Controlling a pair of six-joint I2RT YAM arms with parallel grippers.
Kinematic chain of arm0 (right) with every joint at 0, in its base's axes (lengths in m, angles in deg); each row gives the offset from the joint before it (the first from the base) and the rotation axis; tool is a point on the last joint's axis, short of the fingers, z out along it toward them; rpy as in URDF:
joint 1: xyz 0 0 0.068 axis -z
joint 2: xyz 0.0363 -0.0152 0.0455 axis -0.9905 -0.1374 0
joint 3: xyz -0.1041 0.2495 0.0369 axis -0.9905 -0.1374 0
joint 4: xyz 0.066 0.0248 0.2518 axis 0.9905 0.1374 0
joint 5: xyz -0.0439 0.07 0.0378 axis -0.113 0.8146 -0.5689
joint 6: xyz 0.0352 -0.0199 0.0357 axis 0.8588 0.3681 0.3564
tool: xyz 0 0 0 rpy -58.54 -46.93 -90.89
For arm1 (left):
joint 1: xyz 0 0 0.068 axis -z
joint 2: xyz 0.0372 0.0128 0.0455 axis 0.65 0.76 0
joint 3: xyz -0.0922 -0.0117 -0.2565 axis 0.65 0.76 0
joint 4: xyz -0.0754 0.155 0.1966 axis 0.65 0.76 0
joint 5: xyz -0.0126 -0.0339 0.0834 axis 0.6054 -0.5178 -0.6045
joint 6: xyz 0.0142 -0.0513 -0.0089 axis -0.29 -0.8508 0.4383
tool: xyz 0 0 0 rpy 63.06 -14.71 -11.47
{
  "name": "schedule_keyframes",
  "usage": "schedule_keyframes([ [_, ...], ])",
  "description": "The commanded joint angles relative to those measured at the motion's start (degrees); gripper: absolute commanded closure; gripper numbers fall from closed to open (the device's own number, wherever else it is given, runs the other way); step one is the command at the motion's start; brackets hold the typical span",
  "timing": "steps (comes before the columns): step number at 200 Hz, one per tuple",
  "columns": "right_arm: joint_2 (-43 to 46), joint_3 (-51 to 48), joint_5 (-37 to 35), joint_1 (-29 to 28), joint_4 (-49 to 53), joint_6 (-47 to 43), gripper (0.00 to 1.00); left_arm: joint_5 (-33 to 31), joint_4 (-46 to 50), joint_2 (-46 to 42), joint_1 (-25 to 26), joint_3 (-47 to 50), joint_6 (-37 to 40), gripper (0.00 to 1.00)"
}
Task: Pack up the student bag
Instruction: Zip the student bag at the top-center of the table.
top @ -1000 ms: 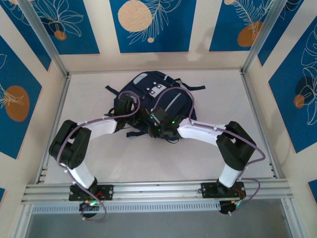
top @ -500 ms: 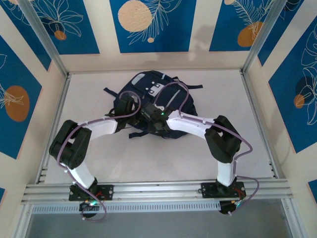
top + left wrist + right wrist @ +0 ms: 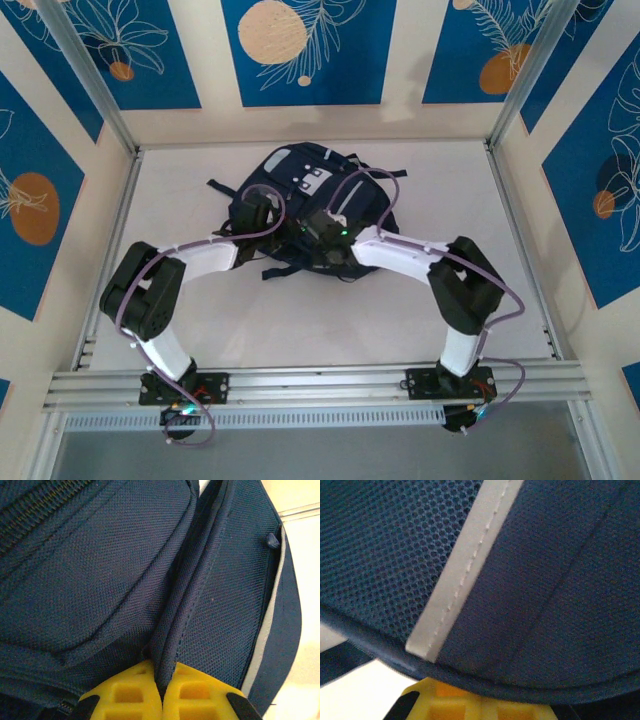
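The student bag (image 3: 300, 165) lies flat toward the far side of the table (image 3: 200, 325), roughly midway between the side walls, with its straps splayed. The left gripper (image 3: 162, 682) is at the bag's left flank, its yellow fingers (image 3: 125, 697) clamped together on a raised seam fold of navy fabric. The right gripper (image 3: 470, 707) is closed at the bag's near side. Its pads are cut off by the frame edge, just beneath the bag's piped rim and grey stripe (image 3: 465, 565). I cannot tell whether it pinches any fabric there.

Left claw (image 3: 162, 677), right claw (image 3: 480, 702) — both closed
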State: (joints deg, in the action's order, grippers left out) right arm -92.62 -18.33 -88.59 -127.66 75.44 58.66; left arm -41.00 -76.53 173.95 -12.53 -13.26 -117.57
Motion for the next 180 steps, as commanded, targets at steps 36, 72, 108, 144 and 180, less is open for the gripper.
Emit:
schedule_keyframes([
  [36,5.20,-2.65,12.92,9.31,14.02,-23.81,1.00,1.35,4.31,2.98,-3.11,-7.92,11.07,1.00],
  [72,5.51,-1.56,27.92,10.04,9.68,-25.20,1.00,3.57,5.90,7.82,-4.36,-14.68,13.04,1.00],
  [108,0.96,3.34,37.44,5.36,-0.73,-24.09,1.00,6.12,14.53,11.53,-4.45,-24.50,16.26,0.69],
  [144,-5.34,10.00,39.64,3.75,-7.10,-21.72,1.00,4.43,18.12,4.62,-4.45,-19.07,16.93,0.32],
  [180,-7.62,12.27,39.70,3.55,-9.89,-19.79,1.00,6.44,15.24,-0.92,-4.45,-7.74,11.94,0.28],
])
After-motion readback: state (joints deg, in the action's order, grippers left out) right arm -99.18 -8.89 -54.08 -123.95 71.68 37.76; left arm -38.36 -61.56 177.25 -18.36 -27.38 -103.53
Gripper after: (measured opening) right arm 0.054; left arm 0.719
